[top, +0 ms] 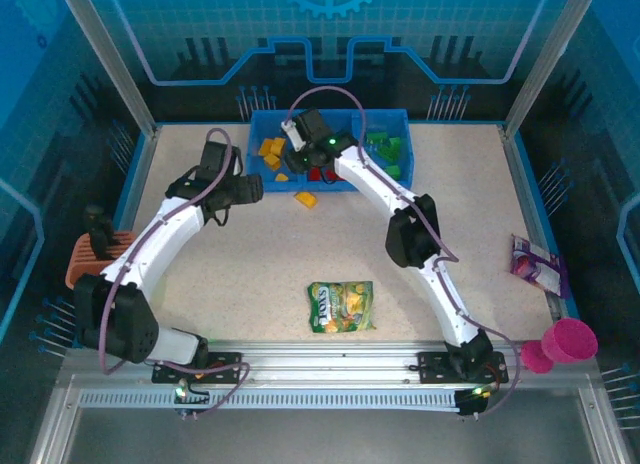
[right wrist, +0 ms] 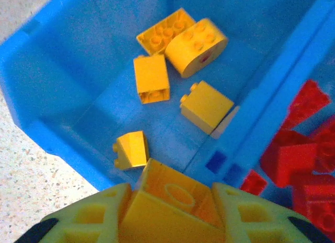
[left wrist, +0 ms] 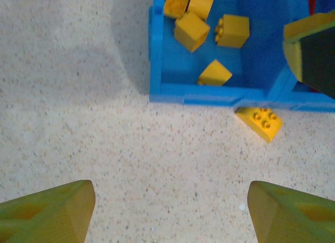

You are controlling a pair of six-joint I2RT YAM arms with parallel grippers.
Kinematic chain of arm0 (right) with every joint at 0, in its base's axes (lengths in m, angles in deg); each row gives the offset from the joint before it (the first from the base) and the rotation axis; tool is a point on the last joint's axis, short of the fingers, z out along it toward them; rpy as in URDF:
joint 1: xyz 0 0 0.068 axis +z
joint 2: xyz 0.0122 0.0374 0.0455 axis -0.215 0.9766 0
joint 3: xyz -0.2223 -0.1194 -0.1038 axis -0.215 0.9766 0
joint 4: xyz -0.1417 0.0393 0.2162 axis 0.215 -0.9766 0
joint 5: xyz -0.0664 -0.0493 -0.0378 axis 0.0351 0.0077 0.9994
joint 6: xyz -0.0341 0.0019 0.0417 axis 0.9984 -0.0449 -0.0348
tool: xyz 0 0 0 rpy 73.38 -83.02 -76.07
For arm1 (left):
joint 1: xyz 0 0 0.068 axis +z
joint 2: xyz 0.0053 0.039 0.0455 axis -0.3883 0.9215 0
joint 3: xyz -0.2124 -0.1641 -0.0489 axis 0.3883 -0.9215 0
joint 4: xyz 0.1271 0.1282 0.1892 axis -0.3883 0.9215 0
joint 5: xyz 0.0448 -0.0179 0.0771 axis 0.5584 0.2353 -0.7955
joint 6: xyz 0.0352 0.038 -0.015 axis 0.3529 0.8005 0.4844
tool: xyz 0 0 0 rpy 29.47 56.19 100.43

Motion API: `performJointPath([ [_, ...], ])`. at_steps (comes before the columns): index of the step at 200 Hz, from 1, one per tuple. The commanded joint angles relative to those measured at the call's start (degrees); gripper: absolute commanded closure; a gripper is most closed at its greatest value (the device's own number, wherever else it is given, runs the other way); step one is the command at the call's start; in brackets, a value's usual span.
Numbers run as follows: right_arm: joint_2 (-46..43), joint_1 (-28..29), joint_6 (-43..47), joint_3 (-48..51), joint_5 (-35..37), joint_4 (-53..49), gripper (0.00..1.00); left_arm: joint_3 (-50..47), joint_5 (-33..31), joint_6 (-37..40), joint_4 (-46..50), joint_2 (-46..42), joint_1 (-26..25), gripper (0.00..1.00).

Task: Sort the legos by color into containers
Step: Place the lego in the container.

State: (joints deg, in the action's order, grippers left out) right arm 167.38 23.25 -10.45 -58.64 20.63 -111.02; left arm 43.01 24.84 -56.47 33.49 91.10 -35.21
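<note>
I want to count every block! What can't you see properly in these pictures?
Right wrist view: red legos run off the picture's edge; fingers cover part of the held yellow lego.
Top view: the right arm hides most red legos; green legos too small to count.

Bare table (left wrist: pixel 104 148); tray wall (left wrist: pixel 209 94) behind lego (left wrist: pixel 260 121)

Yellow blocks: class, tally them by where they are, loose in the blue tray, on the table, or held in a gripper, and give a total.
In the blue tray, loose yellow blocks: 5
On the table, a stray yellow block: 1
In the right gripper, a held yellow block: 1
Total: 7
</note>
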Motion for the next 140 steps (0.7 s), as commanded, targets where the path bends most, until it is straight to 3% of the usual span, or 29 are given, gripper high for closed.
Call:
performJointPath([
  [1, 1.3, 1.5, 3.6, 0.0, -2.9, 5.2, 0.74, -1.8, 2.0, -2.5, 1.6, -2.5, 0.5, 0.22],
  [103, 6.6, 2.1, 14.6, -0.9, 4.3, 18.6, 0.72, -4.8, 9.8, -8.8, -1.8, -0.2, -0.2, 0.22],
  [140, 9.4, 2.0, 18.5, -4.8, 5.3, 21.1, 0.64, -7.8, 6.6, -14.7, -3.0, 0.8, -5.1, 0.22],
])
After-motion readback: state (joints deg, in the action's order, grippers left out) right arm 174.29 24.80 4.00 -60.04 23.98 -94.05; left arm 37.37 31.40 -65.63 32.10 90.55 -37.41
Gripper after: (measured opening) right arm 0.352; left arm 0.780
